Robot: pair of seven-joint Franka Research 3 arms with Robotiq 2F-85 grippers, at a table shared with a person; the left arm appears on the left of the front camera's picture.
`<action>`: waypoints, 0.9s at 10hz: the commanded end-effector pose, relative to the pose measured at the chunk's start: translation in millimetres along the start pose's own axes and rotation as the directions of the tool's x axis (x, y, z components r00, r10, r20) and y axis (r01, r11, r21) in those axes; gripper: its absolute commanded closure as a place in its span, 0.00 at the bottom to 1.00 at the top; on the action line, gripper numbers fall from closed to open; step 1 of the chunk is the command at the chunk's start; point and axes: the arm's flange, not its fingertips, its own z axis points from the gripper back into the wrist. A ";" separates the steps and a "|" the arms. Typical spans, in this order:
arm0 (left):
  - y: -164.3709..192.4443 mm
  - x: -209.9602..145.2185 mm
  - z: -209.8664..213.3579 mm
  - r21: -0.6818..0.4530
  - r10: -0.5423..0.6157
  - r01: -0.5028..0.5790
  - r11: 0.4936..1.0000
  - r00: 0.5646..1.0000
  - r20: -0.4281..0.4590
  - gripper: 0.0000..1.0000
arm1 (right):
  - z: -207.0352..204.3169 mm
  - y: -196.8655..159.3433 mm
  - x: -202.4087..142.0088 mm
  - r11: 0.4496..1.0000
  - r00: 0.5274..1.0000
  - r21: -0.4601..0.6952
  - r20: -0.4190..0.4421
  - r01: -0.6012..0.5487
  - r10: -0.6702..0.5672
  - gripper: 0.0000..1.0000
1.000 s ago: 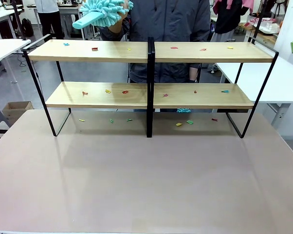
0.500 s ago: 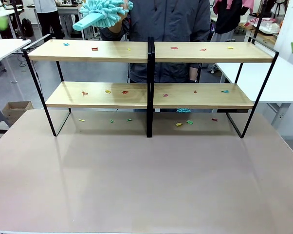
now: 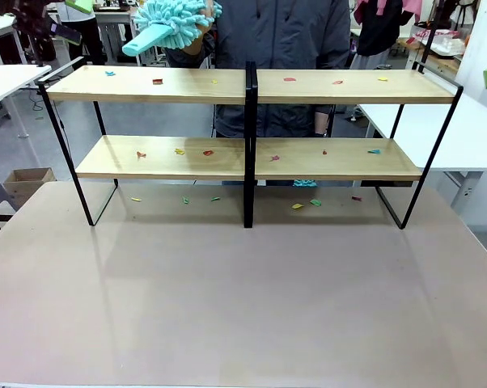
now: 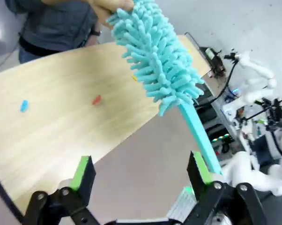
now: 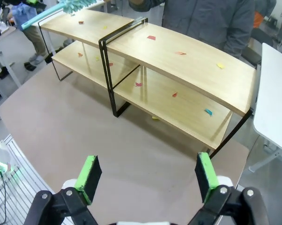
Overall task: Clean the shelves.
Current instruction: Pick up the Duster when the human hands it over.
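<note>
shelves (image 3: 357,90): matt light wood, black metal frames; duster (image 4: 155,56): fluffy cloth, smooth plastic handle.

Left gripper (image 4: 141,172): two black fingers (image 4: 88,182), each carrying a bright green pad on its outer face; black linkage bars beneath, joined by round grey pivot pins at 7 and 5 o'clock of the left wrist view. Right gripper (image 5: 147,177): identical build; black fingers (image 5: 90,180) with green pads; grey pivot pins at 7 and 5 o'clock of the right wrist view; white housing behind the finger roots and at 6 o'clock. Person (image 3: 280,32): slate-grey jacket (image 4: 52,23) with long sleeves; a darker band along its lower edge and a dark strap at one wrist, both seen in the left wrist view.
</note>
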 end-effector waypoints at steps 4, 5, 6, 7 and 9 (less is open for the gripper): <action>-18.5 12.9 -59.5 -0.181 0.263 -0.305 0.935 0.939 -0.223 0.00 | 0.3 -0.2 -0.7 1.000 1.000 0.000 -0.002 0.001 -0.001 0.00; -18.0 13.5 -71.5 -0.230 0.333 -0.383 0.895 0.915 -0.228 0.00 | 0.3 -0.2 -0.7 1.000 1.000 0.000 -0.002 0.001 -0.001 0.00; -21.8 16.4 -86.8 -0.269 0.386 -0.430 0.862 0.901 -0.200 0.00 | 0.3 -0.2 -0.7 1.000 1.000 0.000 -0.002 0.001 -0.001 0.00; -20.7 15.8 -98.9 -0.298 0.428 -0.472 0.830 0.881 -0.201 0.00 | 0.3 -0.2 -0.7 1.000 1.000 0.000 -0.002 0.001 -0.001 0.00; -17.7 14.1 -111.8 -0.296 0.437 -0.486 0.822 0.873 -0.218 0.00 | 0.3 -0.2 -0.7 1.000 1.000 0.000 -0.002 0.001 -0.001 0.00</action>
